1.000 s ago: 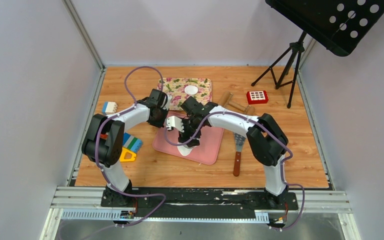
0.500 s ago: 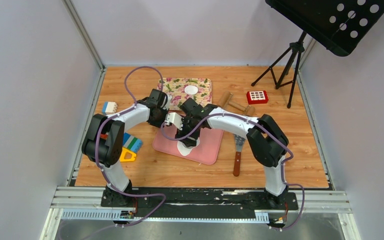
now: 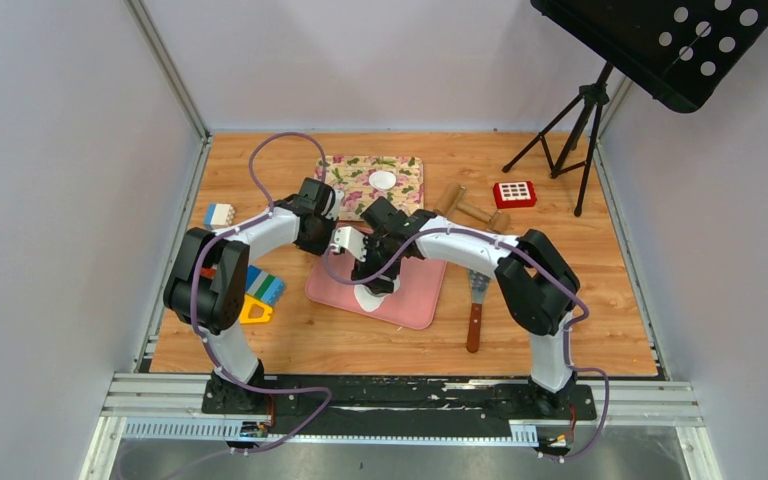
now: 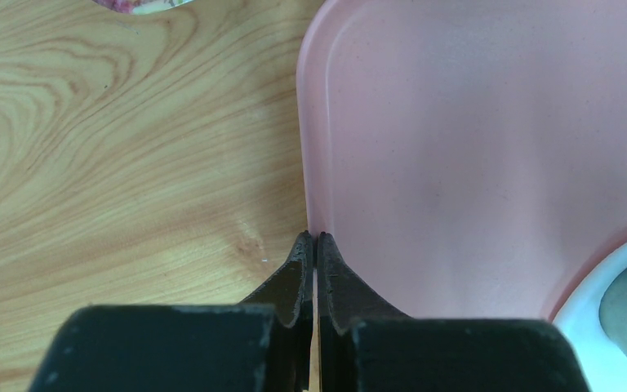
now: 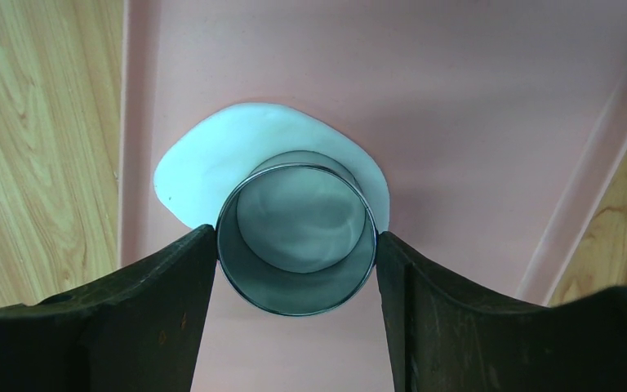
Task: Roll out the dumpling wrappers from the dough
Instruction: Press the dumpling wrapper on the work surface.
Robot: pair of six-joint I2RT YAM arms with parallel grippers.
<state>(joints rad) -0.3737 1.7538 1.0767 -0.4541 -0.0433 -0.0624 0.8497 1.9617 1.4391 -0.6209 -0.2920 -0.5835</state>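
Note:
A flattened white dough (image 5: 204, 171) sheet lies on the pink mat (image 5: 457, 122), near its middle. My right gripper (image 5: 295, 235) is shut on a small metal ring cutter (image 5: 294, 286), held over the far half of the sheet; dough shows through the ring. Whether the ring touches the dough I cannot tell. From above, the right gripper (image 3: 372, 272) hides most of the dough (image 3: 365, 298). My left gripper (image 4: 315, 237) is shut with nothing in it, tips at the pink mat's (image 4: 473, 147) left edge. One round dumpling wrapper (image 3: 382, 180) lies on the floral mat (image 3: 345, 172).
A wooden rolling pin (image 3: 470, 208) and a red box (image 3: 513, 193) lie right of the floral mat. A spatula (image 3: 476, 300) lies right of the pink mat (image 3: 415, 295). Coloured toy blocks (image 3: 260, 290) sit at the left, and a tripod stand (image 3: 580, 120) at the back right.
My right gripper has turned slightly with the ring cutter, above the dough. The left arm has not moved.

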